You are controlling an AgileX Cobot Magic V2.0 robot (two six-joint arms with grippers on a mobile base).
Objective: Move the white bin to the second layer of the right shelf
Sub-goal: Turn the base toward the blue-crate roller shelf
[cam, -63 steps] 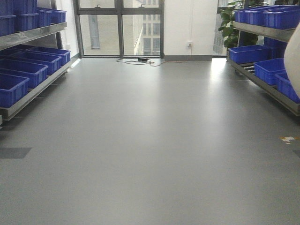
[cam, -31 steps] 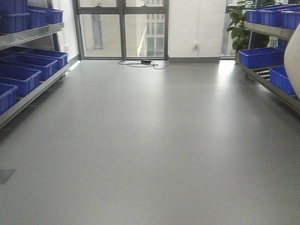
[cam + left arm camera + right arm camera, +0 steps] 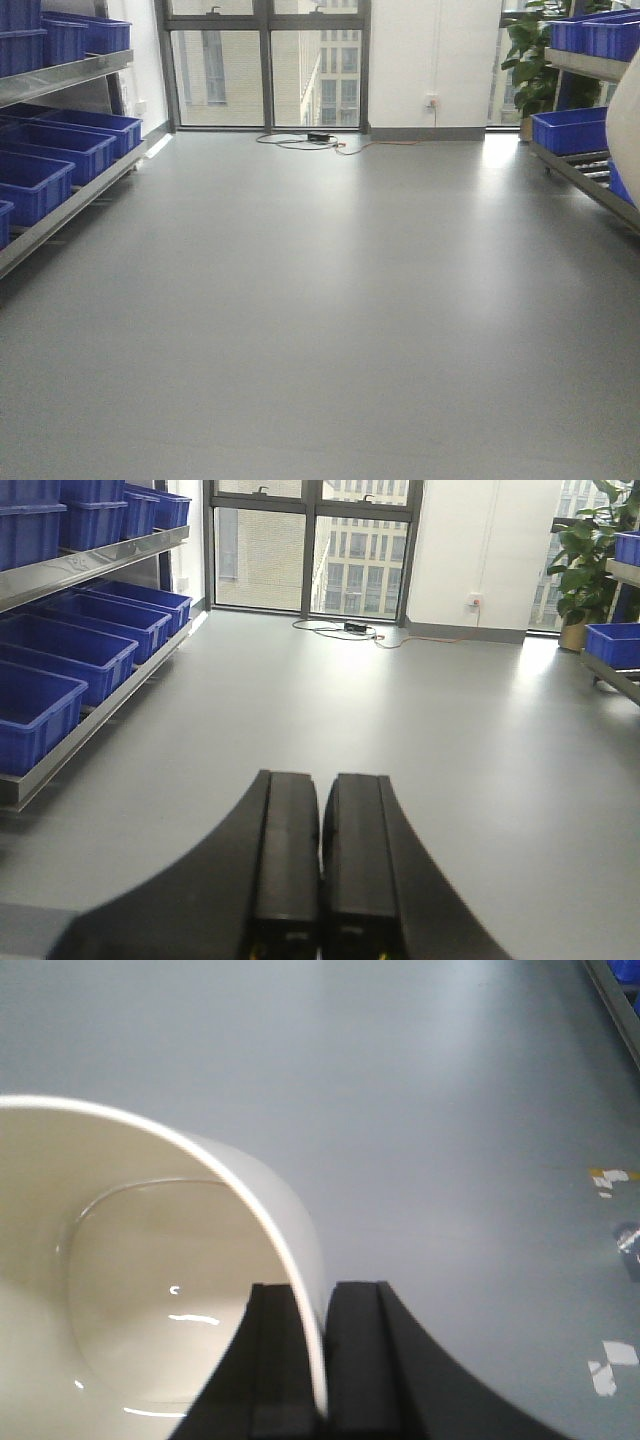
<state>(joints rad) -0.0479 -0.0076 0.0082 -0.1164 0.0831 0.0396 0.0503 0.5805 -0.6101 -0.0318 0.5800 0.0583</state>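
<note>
My right gripper [image 3: 312, 1300] pinches the white bin [image 3: 150, 1260] by its wall, one finger inside and one outside. The bin hangs over the grey floor [image 3: 450, 1080], mouth toward my wrist camera, base pointing away. The front view shows it beside the right shelf [image 3: 585, 170]. My left gripper [image 3: 321, 785] has its fingers pressed together, holding nothing.

Floor [image 3: 320, 300] lay open between two shelves, with a window [image 3: 265, 65] behind.
Crates [image 3: 35, 185] sat on the left shelf [image 3: 70, 208] and the right shelf [image 3: 585, 182]. A plant [image 3: 530, 60] stood behind the right one, and a cable [image 3: 310, 140] lay before the window. The bin [image 3: 626, 130] hung at the right edge, its wall between the right gripper's [image 3: 322, 1305] fingers.
</note>
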